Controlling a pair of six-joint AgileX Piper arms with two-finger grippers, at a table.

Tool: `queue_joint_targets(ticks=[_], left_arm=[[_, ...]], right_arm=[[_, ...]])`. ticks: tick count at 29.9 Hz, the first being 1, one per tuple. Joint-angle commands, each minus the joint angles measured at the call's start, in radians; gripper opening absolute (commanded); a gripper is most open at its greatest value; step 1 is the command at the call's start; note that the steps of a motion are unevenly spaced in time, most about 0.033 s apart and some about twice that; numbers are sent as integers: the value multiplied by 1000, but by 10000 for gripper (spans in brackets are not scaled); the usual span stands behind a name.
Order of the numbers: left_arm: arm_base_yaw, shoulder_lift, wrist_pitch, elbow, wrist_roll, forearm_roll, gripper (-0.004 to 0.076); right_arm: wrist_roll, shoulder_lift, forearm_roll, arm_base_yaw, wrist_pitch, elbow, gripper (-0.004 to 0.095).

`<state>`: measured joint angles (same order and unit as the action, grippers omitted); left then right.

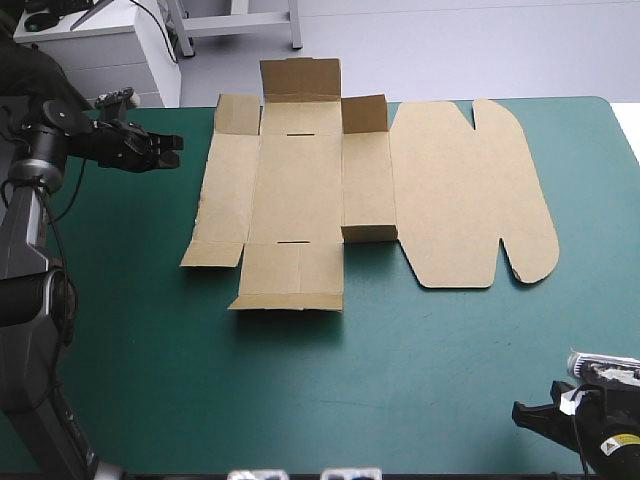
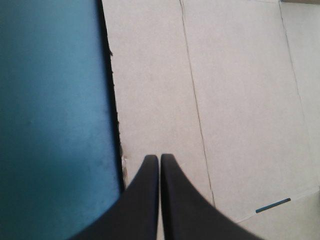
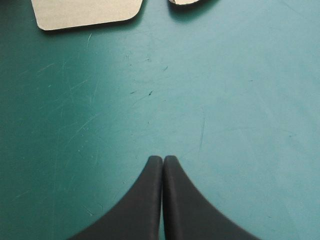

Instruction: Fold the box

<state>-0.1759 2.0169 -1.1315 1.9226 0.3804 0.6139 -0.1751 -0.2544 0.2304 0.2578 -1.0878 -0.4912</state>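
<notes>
The brown box [image 1: 330,185] lies as a cut sheet on the teal-green cover, mostly flat, with a far flap [image 1: 300,78] and a small flap [image 1: 364,112] standing up. Its rounded lid panel [image 1: 465,195] lies flat on the right. My left gripper [image 1: 172,143] hovers shut just left of the sheet's left panel; in the left wrist view its tips [image 2: 159,157] sit over that panel's edge [image 2: 150,90]. My right gripper [image 1: 522,411] is shut near the table's front right corner, with the lid's rounded corners [image 3: 87,12] ahead of its tips [image 3: 163,159].
Bare teal-green cover [image 1: 400,380] stretches between the box and the front edge. The sheet's far flap stands up near the table's far edge.
</notes>
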Motion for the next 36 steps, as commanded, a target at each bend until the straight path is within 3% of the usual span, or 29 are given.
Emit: queue_joint_targets(ticks=[1, 9, 16, 21, 28, 33, 36], left_arm=[[-6, -18, -5, 42, 0, 82, -8], [-6, 38, -112, 42, 0, -21, -8], [-6, 44, -130, 42, -21, -101, -7], [-6, 44, -150, 42, -202, -108, -7], [0, 44, -157, 42, -283, -106, -3], [22, 45, -157, 42, -283, -106, 89], [33, 52, -157, 42, -283, -110, 188]], right_arm=[[-11, -11, 10, -4, 57, -22, -14], [-11, -11, 10, -4, 57, -22, -14], [-11, -11, 10, -4, 57, -22, -14], [-11, -11, 10, -4, 57, -22, -14], [-11, -11, 10, -4, 57, -22, -14], [-11, -11, 10, -4, 57, -22, -14], [-11, -11, 8, -4, 57, -22, -14]])
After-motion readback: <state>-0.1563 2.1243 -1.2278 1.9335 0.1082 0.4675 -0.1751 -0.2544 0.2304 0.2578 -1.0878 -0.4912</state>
